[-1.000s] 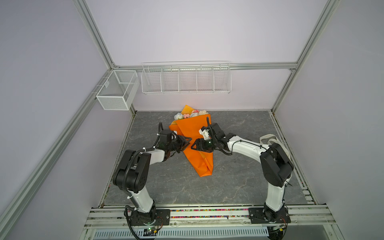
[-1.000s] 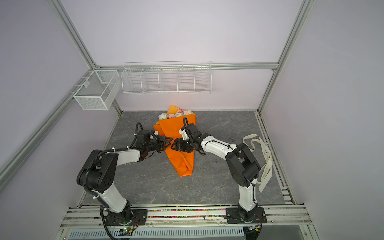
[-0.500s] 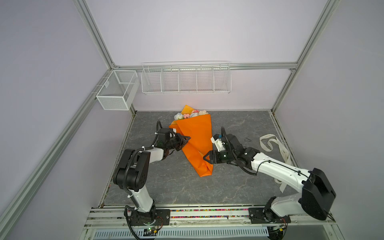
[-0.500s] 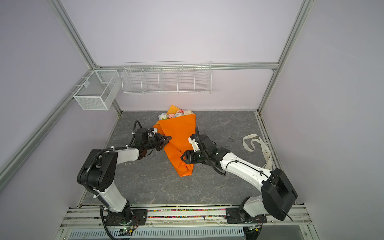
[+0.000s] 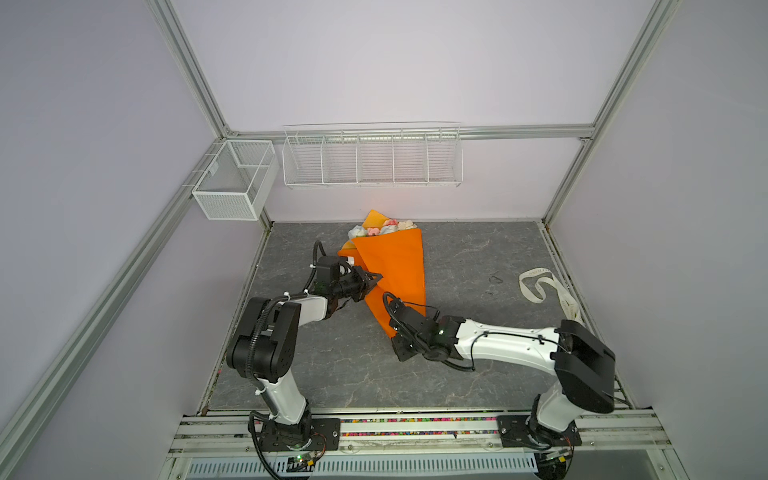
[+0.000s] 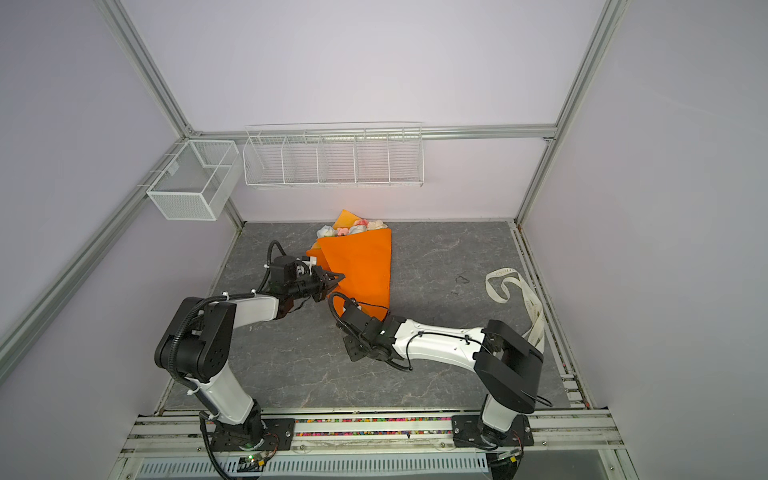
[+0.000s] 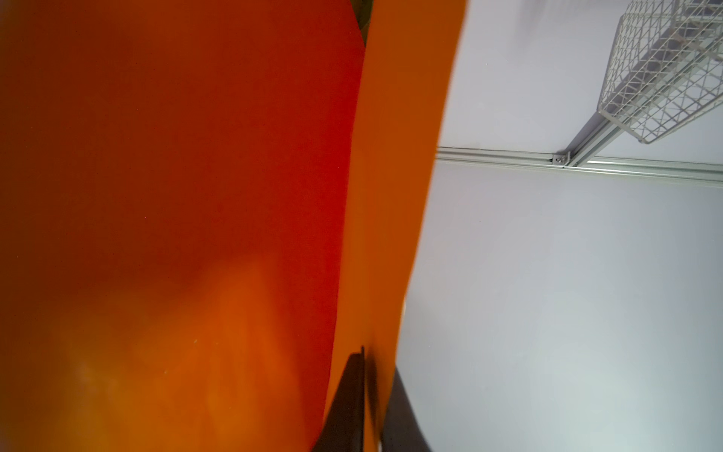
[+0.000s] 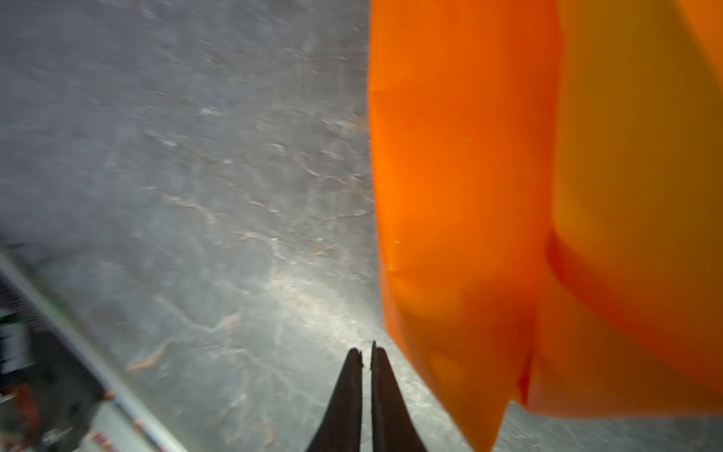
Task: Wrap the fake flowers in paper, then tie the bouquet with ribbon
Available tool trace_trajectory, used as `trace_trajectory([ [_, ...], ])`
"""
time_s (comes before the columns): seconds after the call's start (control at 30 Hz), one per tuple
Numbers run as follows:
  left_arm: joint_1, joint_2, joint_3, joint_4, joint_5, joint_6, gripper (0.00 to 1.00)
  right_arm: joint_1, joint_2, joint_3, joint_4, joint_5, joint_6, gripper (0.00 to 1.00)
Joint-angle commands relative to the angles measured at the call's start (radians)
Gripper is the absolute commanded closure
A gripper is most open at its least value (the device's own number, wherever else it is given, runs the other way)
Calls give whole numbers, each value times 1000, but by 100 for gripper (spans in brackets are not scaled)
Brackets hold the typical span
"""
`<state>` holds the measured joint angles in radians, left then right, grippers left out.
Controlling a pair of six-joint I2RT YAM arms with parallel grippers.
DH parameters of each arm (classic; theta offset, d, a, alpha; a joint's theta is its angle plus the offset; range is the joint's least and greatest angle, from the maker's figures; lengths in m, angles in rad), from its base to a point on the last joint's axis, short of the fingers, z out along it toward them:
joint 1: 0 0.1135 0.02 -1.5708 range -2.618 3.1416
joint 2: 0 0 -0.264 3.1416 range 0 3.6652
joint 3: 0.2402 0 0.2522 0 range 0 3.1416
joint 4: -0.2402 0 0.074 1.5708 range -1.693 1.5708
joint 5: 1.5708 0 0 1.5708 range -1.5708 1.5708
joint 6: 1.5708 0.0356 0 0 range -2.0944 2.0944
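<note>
**Bouquet in paper cone; both grippers closed**

- The bouquet of fake flowers (image 5: 384, 226) (image 6: 353, 227) lies at the back middle of the grey surface (image 5: 478, 257). It is wrapped in orange paper (image 5: 395, 266) (image 6: 361, 266), with the heads toward the back wall.
- The left gripper (image 5: 377, 277) (image 6: 340, 276) is at the cone's left edge. The left wrist view shows its jaws pinched on a flap of that paper (image 7: 391, 195).
- The right gripper (image 5: 401, 351) (image 6: 355, 351) is just beside the cone's narrow tip. Its jaws are together and hold nothing; the paper (image 8: 469, 195) runs alongside without touching.
- Containers: the paper cone holds the flowers, and only the heads show. On the walls are a mesh basket (image 5: 232, 183) and a wire rack (image 5: 372, 162) with five compartments.
- Count: one bouquet with four heads discernible (pink, white, cream), one cream ribbon (image 5: 540, 282) well apart at the right, and two arms.
</note>
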<state>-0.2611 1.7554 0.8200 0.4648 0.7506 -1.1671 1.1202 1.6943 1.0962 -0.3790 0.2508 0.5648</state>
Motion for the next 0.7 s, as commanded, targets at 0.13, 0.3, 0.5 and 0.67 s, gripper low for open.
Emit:
trace_trajectory([
  [0.13,3,24,48,-6,29,24,92,8,78,-24,-89,158,27,89],
  [0.3,3,27,53,-9,34,28,95,8,63,-10,-103,135,24,86],
  [0.5,5,28,39,-20,41,54,95,3,-238,-126,34,29,20,74],
  [0.67,11,36,36,-6,42,61,95,-150,-411,-319,178,-147,111,80],
])
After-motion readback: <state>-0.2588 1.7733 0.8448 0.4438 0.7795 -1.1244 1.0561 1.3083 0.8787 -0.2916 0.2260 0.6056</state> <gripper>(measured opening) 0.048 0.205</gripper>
